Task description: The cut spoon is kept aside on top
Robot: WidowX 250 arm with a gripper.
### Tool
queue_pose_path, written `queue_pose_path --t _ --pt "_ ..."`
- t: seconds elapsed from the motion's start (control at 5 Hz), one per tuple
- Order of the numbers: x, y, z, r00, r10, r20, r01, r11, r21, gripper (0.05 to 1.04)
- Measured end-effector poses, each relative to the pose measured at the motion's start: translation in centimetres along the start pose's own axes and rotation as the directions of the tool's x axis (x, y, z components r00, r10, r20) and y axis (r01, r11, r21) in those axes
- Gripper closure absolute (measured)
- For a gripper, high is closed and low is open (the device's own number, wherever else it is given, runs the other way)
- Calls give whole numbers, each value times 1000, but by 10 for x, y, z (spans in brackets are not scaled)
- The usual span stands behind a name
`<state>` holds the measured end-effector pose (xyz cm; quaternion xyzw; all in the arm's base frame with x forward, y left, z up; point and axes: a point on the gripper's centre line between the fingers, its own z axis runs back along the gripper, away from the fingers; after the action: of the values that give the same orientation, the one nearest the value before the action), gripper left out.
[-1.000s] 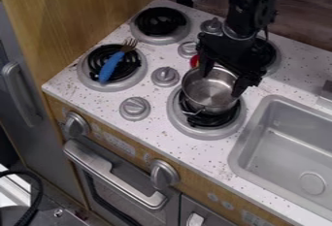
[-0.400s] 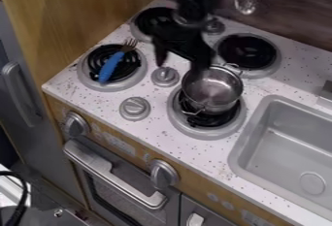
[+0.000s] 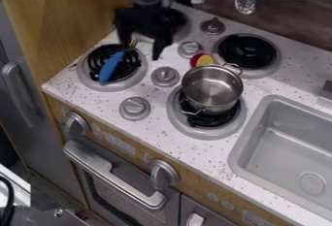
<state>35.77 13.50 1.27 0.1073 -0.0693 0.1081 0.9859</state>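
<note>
Camera view: hand point(image 3: 140, 50) wide near fork point(image 3: 111, 66).
Pot point(image 3: 212, 89) on burner point(image 3: 201, 134), between knob point(image 3: 165, 76) and sink point(image 3: 240, 157), inside bench point(image 3: 188, 152) edge.

Shiny metal pot point(image 3: 212, 90), glossy

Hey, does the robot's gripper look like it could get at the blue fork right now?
Probably yes. The gripper hangs open near the tines, nothing covers the fork's blue handle, and the pot sits on another burner, off to the side.
</note>
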Motion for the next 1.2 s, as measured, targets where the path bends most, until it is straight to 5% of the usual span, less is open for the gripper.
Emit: queue_pose_path --t 0.8,1.2 --pt "6 45 -63 985 85 -147 -84 996 14 120" --pt "5 42 -68 984 93 -153 -98 995 -28 638"
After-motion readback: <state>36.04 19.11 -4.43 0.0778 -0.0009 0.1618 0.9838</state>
